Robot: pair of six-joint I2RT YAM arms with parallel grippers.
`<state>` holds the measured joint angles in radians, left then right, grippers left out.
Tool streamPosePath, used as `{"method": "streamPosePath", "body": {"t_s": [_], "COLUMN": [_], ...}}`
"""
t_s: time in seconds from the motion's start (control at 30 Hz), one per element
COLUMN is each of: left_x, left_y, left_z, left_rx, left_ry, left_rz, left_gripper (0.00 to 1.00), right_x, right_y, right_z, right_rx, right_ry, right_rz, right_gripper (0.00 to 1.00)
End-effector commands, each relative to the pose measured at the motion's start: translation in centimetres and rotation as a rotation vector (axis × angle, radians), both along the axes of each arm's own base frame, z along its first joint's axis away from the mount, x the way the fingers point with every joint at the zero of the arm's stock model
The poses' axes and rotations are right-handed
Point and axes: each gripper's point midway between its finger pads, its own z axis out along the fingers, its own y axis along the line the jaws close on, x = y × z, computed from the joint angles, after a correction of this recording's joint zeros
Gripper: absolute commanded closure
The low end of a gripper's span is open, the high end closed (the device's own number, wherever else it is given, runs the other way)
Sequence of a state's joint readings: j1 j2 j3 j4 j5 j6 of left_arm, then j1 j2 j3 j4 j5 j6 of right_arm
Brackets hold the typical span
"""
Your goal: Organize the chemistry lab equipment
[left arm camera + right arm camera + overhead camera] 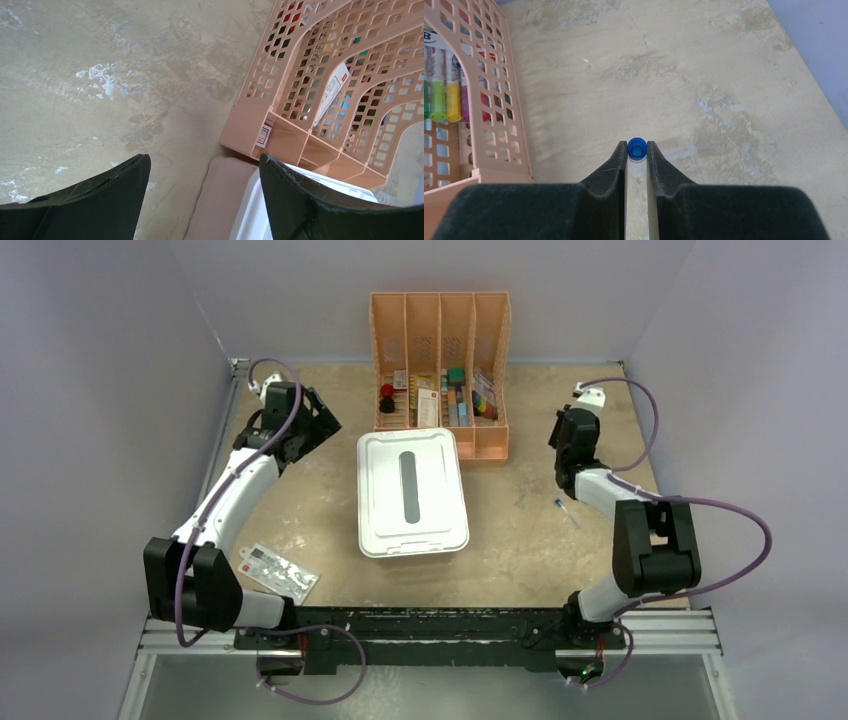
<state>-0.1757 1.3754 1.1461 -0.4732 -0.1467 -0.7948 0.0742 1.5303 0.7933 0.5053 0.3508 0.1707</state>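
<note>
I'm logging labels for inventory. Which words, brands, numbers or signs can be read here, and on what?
"B" or "8", one cut-off character: on the marker pack in the peach organizer.
The red-and-white sticker on the organizer's base: too small to read.
The white card with red print inside it: blurred.
The flat printed packet: too small to read.

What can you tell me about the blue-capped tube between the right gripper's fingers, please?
The blue-capped tube is slim and clear, plastic by its look, closed by a round blue cap. It lies crosswise between the black fingers of the right gripper, which press it from both sides, with the cap at their tips, facing the wrist camera. Beyond it is bare table, with the peach organizer off to one side. Any contents cannot be made out.
</note>
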Motion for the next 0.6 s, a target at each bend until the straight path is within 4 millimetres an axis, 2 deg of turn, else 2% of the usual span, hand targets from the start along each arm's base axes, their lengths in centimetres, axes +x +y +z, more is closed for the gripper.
{"method": "streamPosePath", "body": {"t_s": [0.0, 0.17, 0.57], "left_x": [0.1, 0.1, -0.2], "left_y": [0.1, -0.1, -0.3], "left_z": [0.0, -0.6, -1.1], "left_rx": [-0.033, -0.036, -0.037], "left_ry": [0.001, 0.016, 0.032], "left_rz": [0.013, -0.008, -0.033], "left_gripper": [0.22, 0.22, 0.22], "right_x": [1.0, 0.8, 0.2], "right_y": [0.0, 0.1, -0.4], "right_z": [1.4, 0.4, -0.4], "right_rx": [-0.005, -0.010, 0.014], "right_ry": [-0.102, -0.074, -0.014], "right_rz": [-0.029, -0.032, -0.087], "right_gripper": [0.94, 0.94, 0.94]}}
